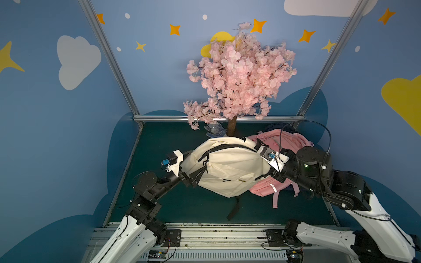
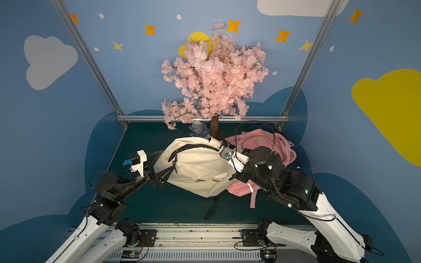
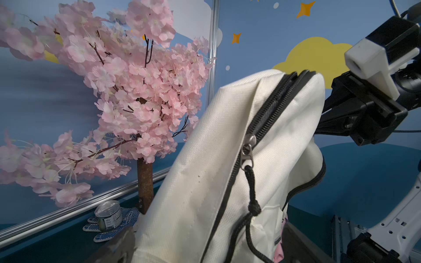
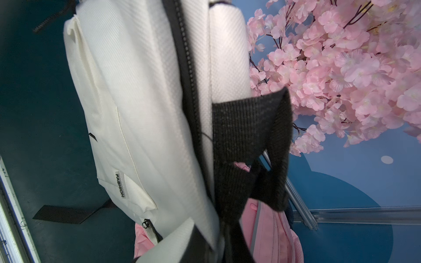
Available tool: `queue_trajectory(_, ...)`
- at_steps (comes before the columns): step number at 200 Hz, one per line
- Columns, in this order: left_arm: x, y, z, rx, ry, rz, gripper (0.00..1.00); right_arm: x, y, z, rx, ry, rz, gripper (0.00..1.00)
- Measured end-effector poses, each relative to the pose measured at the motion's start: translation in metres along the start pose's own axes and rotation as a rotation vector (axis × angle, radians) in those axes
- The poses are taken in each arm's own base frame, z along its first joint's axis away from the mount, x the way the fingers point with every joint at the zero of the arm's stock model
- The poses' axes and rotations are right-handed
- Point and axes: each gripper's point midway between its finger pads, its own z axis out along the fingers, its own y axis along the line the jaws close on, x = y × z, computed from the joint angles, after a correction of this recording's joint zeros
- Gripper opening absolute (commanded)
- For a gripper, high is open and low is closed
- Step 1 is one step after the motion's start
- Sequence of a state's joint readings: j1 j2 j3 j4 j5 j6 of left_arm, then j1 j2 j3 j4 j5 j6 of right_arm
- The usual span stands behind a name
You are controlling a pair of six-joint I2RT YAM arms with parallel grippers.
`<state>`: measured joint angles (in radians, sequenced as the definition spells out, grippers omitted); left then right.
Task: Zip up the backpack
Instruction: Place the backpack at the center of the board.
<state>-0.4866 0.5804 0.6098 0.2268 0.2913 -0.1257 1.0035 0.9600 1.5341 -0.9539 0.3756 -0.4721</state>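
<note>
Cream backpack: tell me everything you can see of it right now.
The cream backpack is woven off-white fabric with black zips, a FASHION label and black straps. It stretches slantwise over the green table, one end overlapping the pink backpack. The right end effector is shut on its black top handle. The left end effector stands open at the opposite end. The main zip's silver slider, with a black cord pull, sits partway along. The teeth beyond it look parted.

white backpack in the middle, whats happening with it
The right gripper is shut on the black handle of the white backpack, holding it up. The left gripper stands open at the bag's other end, near the zipper pull. The zip looks only part closed.
</note>
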Motion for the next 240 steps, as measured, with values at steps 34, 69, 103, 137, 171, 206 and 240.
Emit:
queue_trajectory(34,0.008,0.002,0.005,0.003,0.027,-0.005,1.00,0.000,0.001,-0.008,-0.012,-0.021,0.001,0.00)
queue_trajectory(69,0.030,-0.008,0.028,0.112,0.123,-0.069,0.80,-0.001,0.002,-0.008,-0.020,-0.026,0.008,0.00)
queue_trajectory(103,0.045,-0.028,0.023,0.162,0.159,-0.160,0.40,-0.011,-0.001,0.006,-0.012,-0.005,0.031,0.00)
queue_trajectory(137,0.073,-0.033,-0.005,0.093,0.150,-0.279,0.22,-0.012,0.003,0.053,-0.017,0.075,0.069,0.00)
queue_trajectory(171,0.134,-0.002,-0.019,-0.132,0.268,-0.420,0.17,0.001,0.016,0.133,-0.036,0.190,0.127,0.00)
queue_trajectory(206,0.181,0.034,-0.040,-0.410,0.376,-0.523,0.19,0.019,0.035,0.204,-0.042,0.267,0.180,0.44)
queue_trajectory(240,0.230,0.063,-0.057,-0.623,0.521,-0.577,0.22,0.024,0.032,0.230,0.029,0.275,0.269,0.68)
